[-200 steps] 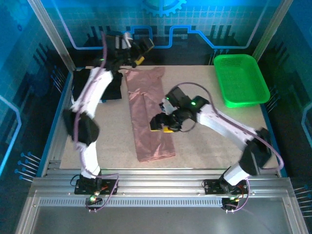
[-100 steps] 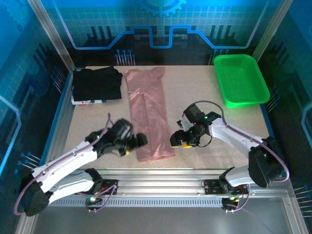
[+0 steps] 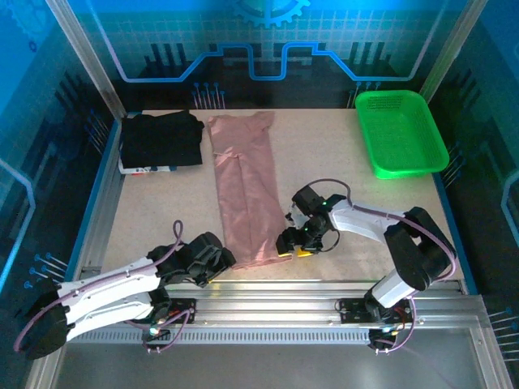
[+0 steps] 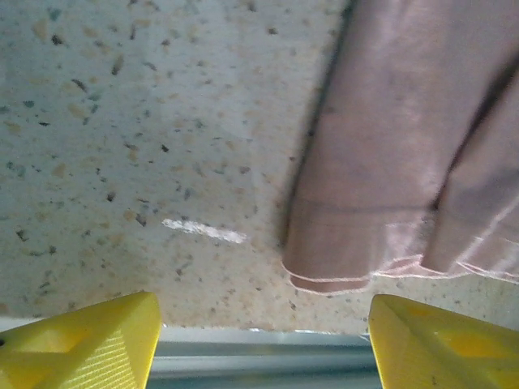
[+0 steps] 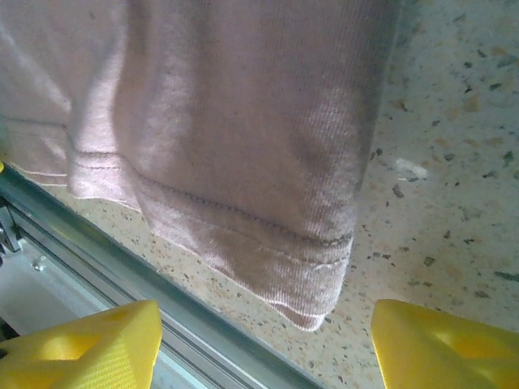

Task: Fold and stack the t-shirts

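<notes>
Top external view, contents of the speckled beige table [image 3: 162, 211]:

1. Pink t-shirt [image 3: 246, 186]. Folded lengthwise into a long narrow strip at the table's centre. The collar end is far and the hem end lies at the near edge. The face that shows is plain cloth.
2. Black t-shirt [image 3: 160, 138]. Folded, at the far-left corner, just beside the pink strip's far end. A white edge [image 3: 146, 169] shows under its near side, with small coloured marks too small to read.
3. Green basket [image 3: 401, 138]. Mesh plastic, at the far-right corner, well apart from both shirts.
4. Left gripper [image 3: 227, 259]. Low over the table at the hem's left corner.
5. Right gripper [image 3: 293, 251]. Low over the table just beside the hem's right corner.

Left wrist view: the yellow fingertips [image 4: 81, 344] are spread wide with nothing between them. The layered hem corner lies on the table ahead of them, toward the right-hand finger. A metal rail [image 4: 259, 356] runs along the table edge.

Right wrist view: the yellow fingertips [image 5: 442, 344] are spread wide and hold nothing. The hem corner lies ahead of them, ribbed cloth with a line of stitching, reaching close to the rail.
</notes>
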Motion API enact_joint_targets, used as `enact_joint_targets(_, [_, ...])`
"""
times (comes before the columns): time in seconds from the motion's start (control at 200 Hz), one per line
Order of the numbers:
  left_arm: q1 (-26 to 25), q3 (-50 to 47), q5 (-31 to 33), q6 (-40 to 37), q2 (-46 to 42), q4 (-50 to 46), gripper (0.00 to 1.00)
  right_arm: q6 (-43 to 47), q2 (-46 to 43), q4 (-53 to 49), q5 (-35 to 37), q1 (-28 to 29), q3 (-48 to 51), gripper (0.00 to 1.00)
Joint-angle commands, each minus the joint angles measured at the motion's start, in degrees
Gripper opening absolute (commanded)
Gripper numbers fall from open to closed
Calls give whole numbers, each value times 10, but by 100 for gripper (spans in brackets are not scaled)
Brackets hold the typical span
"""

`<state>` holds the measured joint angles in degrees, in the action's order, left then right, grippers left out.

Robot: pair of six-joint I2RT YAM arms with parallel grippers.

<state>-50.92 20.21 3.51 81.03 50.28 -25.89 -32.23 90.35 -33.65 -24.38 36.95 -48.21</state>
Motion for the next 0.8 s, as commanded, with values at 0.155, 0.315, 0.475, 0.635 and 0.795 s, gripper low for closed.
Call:
enact_joint_targets(0.155, [-4, -36, 25, 38, 63, 184, 64, -32, 29, 38, 14, 11, 3, 68])
enact_joint_targets(0.315, [-4, -36, 31, 49, 125, 264, 61, -36, 54, 43, 15, 11, -15, 64])
enact_joint_targets(0.475, [-2, -11, 41, 39, 172, 313, 59, -36, 73, 42, 18, 13, -37, 62])
enact_joint_targets(0.635, [1, 10, 35, 29, 191, 320, 58, -34, 83, 37, 16, 14, -51, 61])
enact_joint_targets(0.795, [17, 14, 29, 22, 172, 304, 57, -31, 85, 33, 16, 15, -57, 60])
